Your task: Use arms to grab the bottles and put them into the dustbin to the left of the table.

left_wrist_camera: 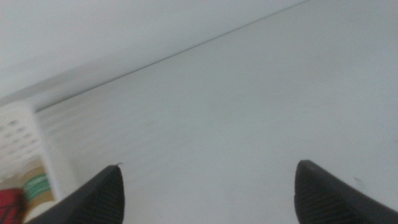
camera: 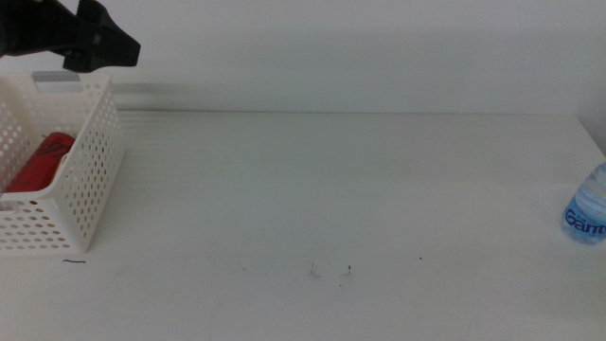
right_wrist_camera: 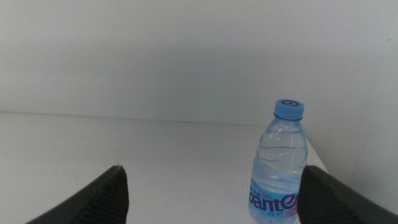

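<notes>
Left gripper [camera: 121, 49] hovered above dustbin [camera: 90, 180], jaws spread, empty, likely just after a drop. Red soda can [camera: 43, 161] lay inside bin below jaws; tea bottle [left_wrist_camera: 38, 188] glimpsed beside it. Right gripper [right_wrist_camera: 214, 193] released wide, facing water bottle [right_wrist_camera: 280, 165], upright, just ahead between jaws, slightly toward one. Nothing blocking; table [camera: 331, 199] edge close behind bottle.

One white dustbin [camera: 80, 180] stands on one table [camera: 331, 189], holding one red soda can [camera: 40, 161] and one tea bottle [left_wrist_camera: 38, 190] (barely visible), while one water bottle [right_wrist_camera: 278, 163] remains outside.
</notes>
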`<action>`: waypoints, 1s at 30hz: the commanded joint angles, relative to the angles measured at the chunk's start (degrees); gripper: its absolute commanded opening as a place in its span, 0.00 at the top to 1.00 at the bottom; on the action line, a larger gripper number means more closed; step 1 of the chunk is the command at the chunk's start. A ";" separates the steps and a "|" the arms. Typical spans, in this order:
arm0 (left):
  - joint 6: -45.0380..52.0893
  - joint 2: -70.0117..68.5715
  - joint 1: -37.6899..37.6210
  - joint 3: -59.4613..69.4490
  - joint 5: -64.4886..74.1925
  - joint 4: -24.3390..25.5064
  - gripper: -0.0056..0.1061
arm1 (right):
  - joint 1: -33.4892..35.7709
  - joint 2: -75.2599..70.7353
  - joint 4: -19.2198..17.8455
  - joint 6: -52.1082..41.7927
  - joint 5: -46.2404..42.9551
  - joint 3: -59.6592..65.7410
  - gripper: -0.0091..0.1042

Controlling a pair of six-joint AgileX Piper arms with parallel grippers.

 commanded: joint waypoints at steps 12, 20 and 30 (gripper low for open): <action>10.32 -12.33 -2.92 6.72 4.57 -9.61 0.11 | -0.37 -0.27 -0.20 -0.39 -0.33 0.18 0.10; 7.10 -24.91 -8.15 19.18 -7.63 -7.93 0.11 | -0.37 -0.27 -0.20 -0.39 -0.33 0.18 0.10; 2.84 -38.23 -9.61 25.47 -8.21 -5.91 0.11 | -0.37 -0.27 -0.20 -0.39 -0.33 0.18 0.10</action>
